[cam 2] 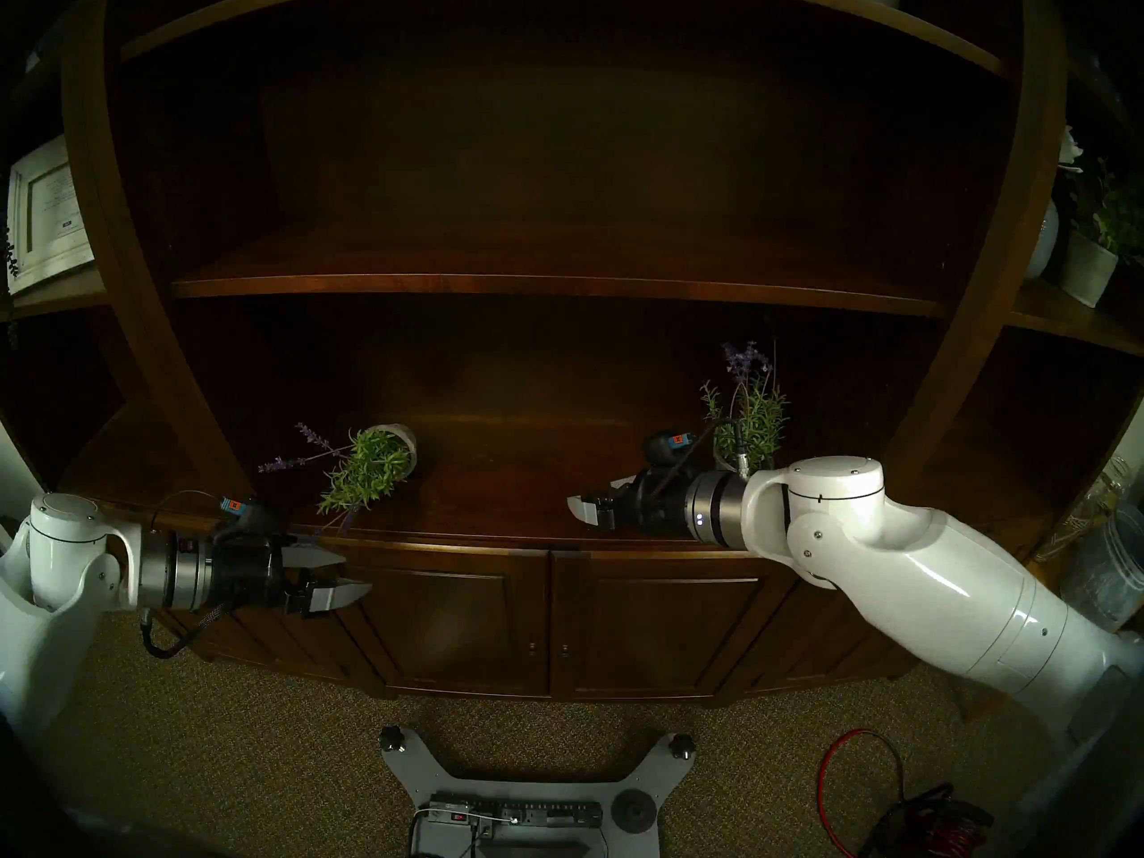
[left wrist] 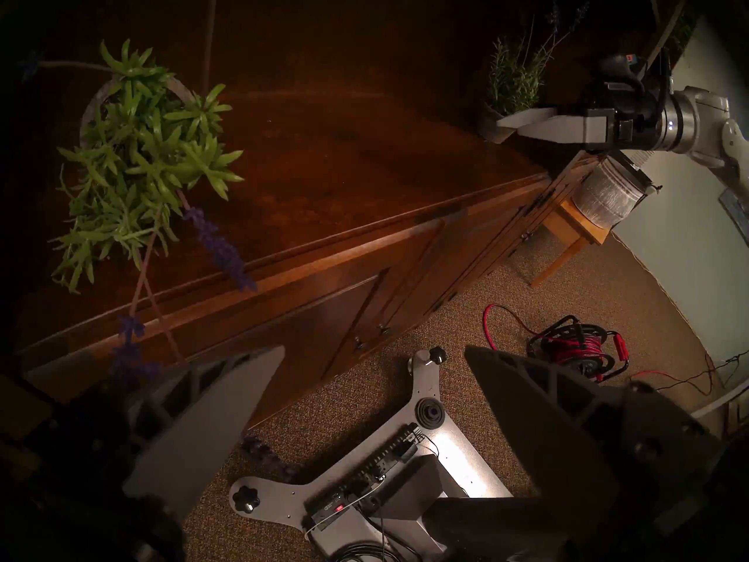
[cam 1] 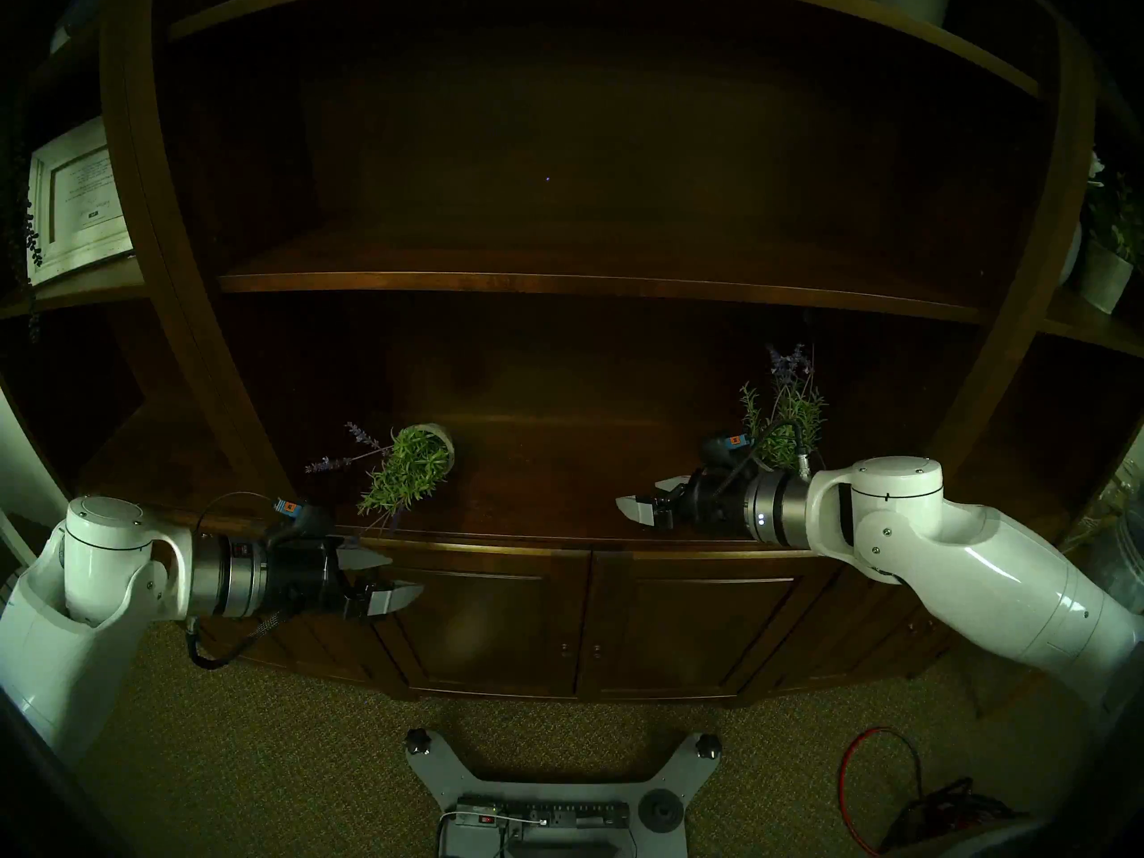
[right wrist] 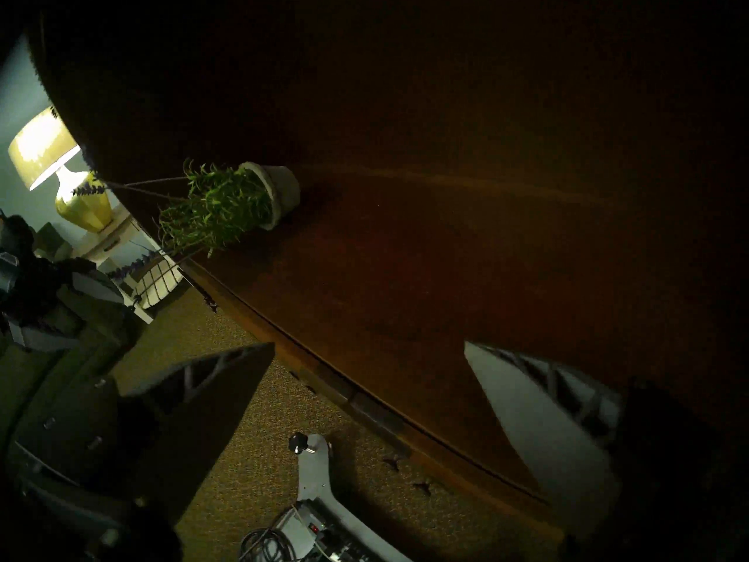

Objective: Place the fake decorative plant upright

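Your right wrist view catches a lit yellow lamp [right wrist: 60,172] off the cabinet's end, which neither head view shows. Your left wrist view alone shows the grey pot [left wrist: 492,129] of the upright plant [cam 1: 783,414]; in the head views the right arm hides it.

The fake plant [cam 1: 408,473] lies on its side on the countertop [cam 1: 545,485], its pot [cam 1: 447,447] mouth toward you, green sprigs spilling from it and purple flower stems hanging past the front edge.

Your left gripper [cam 1: 396,581] sits just below and in front of those stems, fingers spread, holding nothing. Your right gripper [cam 1: 641,497] is over the countertop, fingers spread and empty, the tipped plant well off beyond its fingertips, the upright plant just behind it.
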Controlling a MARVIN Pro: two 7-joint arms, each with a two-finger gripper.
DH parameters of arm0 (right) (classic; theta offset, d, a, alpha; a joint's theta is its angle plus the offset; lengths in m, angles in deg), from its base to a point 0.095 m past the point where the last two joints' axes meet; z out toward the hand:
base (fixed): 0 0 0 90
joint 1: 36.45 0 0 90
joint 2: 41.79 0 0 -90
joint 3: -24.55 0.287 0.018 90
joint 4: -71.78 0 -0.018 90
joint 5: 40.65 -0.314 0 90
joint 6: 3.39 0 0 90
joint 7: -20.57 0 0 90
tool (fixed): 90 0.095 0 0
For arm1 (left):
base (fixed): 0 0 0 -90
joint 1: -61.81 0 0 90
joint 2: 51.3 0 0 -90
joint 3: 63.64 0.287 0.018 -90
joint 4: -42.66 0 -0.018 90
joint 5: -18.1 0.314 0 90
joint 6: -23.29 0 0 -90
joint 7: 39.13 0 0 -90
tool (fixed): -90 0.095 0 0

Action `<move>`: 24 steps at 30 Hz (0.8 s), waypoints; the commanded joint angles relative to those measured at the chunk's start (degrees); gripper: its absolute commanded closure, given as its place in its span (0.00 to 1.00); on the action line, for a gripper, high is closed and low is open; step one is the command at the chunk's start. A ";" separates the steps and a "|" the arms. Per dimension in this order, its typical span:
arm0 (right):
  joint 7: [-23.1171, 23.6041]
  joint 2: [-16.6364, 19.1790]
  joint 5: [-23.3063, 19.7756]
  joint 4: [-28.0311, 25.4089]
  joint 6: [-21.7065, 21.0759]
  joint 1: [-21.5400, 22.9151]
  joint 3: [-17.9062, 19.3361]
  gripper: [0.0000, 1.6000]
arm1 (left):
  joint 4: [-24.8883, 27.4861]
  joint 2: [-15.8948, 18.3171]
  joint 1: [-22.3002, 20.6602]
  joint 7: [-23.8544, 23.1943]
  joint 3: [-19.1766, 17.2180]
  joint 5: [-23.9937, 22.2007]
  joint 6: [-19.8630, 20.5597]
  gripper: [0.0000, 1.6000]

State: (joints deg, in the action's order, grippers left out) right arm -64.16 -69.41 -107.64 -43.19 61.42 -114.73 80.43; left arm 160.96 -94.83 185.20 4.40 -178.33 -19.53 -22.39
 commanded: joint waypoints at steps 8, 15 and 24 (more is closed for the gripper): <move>3.86 1.40 3.65 2.79 9.23 -2.92 2.48 0.00 | 1.16 -0.48 -0.62 -0.01 -1.20 -0.37 -0.08 0.00; 4.07 2.00 3.42 3.81 11.29 -4.43 2.91 0.00 | 1.16 -0.54 -0.65 -0.05 -1.21 -0.30 -0.06 0.00; 4.11 2.61 4.46 3.63 14.01 -5.32 3.17 0.00 | 1.16 -0.59 -0.67 -0.09 -1.21 -0.25 -0.05 0.00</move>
State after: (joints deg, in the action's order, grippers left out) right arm -59.77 -67.46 -104.31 -38.90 71.99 -120.41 81.82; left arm 161.18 -95.59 185.21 4.41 -178.65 -19.49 -22.36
